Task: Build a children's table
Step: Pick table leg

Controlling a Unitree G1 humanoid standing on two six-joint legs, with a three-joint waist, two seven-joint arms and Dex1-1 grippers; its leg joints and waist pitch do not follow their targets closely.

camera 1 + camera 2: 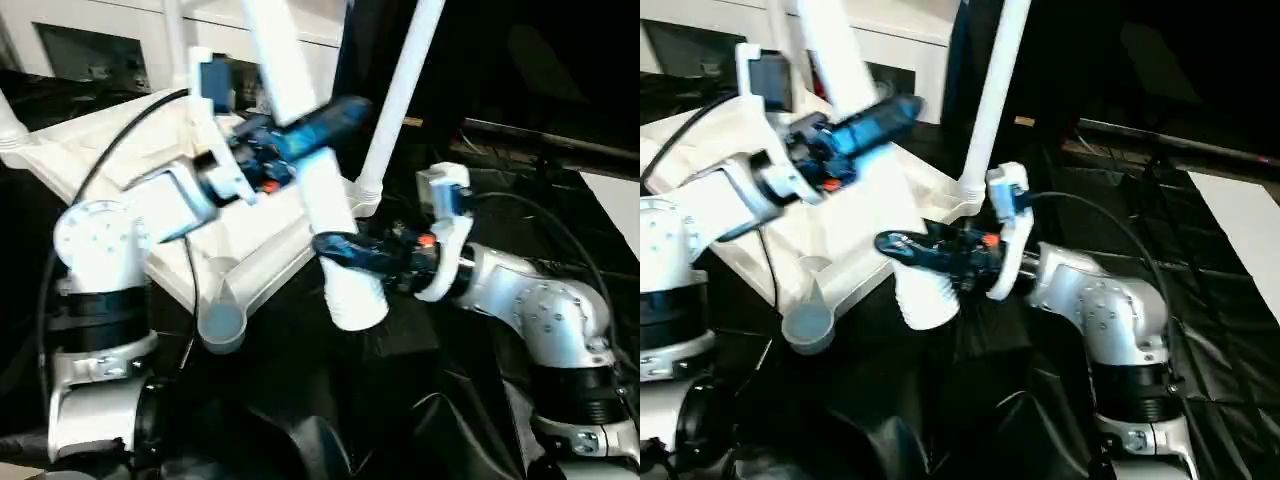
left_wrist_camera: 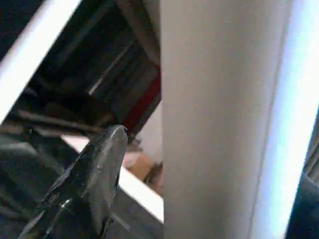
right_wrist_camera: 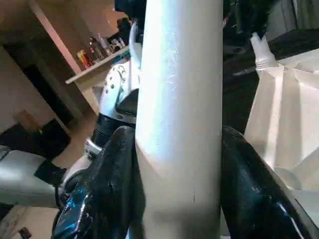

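The children's table top (image 1: 95, 150) lies upside down and tilted on the left, ribbed underside up. One white leg (image 1: 402, 90) stands in its back right corner socket, and another leg (image 1: 8, 125) rises at the far left. The near corner socket (image 1: 222, 322) is empty. A loose white leg (image 1: 340, 215) slants up across the middle. My right gripper (image 1: 345, 250) is shut on it near its thick lower end (image 1: 925, 295), both fingers (image 3: 112, 179) pressed against it. My left gripper (image 1: 310, 125) straddles the same leg higher up, one finger (image 2: 99, 169) standing a little off it.
The black-draped work table (image 1: 400, 400) lies under everything. White cabinets (image 1: 100, 40) stand behind the table top. A dark rail (image 1: 540, 140) and a white panel (image 1: 615, 200) are at the right. My silver forearms flank the leg on both sides.
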